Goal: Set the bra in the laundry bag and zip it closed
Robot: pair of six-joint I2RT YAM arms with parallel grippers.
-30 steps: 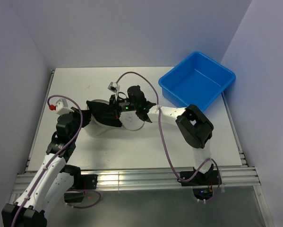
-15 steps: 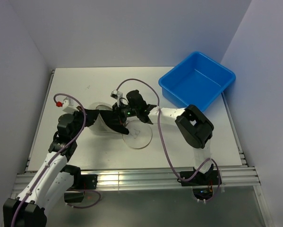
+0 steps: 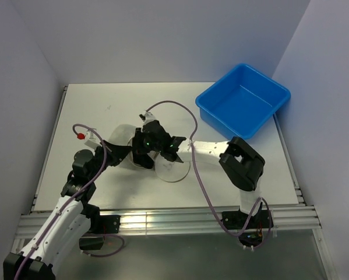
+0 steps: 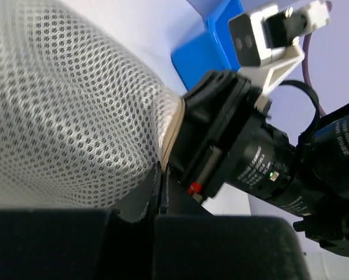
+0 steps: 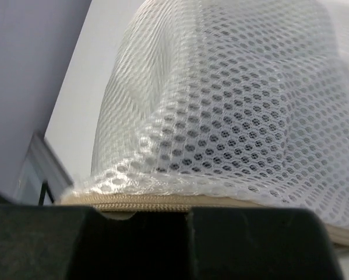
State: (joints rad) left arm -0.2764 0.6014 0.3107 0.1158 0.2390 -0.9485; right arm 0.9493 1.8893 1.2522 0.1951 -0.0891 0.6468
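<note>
- Material: the laundry bag (image 5: 221, 111) is whitish honeycomb mesh, translucent, and bulges in a soft dome. A tan woven zipper band (image 5: 157, 202) edges it.
- Position: seen from above, the bag is over the middle of the white table (image 3: 92, 111), caught between the two arms. One round face shows as a pale disc.
- Left gripper (image 4: 160, 201): its black jaws are nipped together. The tan rim runs down into the seam between them, so it holds the bag by its edge.
- Right gripper (image 5: 189, 220): its jaws are nearly closed, with a slight gap. The zipper band lies across their tips, pinched there.
- The two grippers work the same stretch of rim, just beside one another. A small green light (image 4: 271, 174) shows on the right one's black body.
- Blue bin (image 3: 238, 108): smooth hard plastic, square, at the far right, well apart from the bag.
</note>
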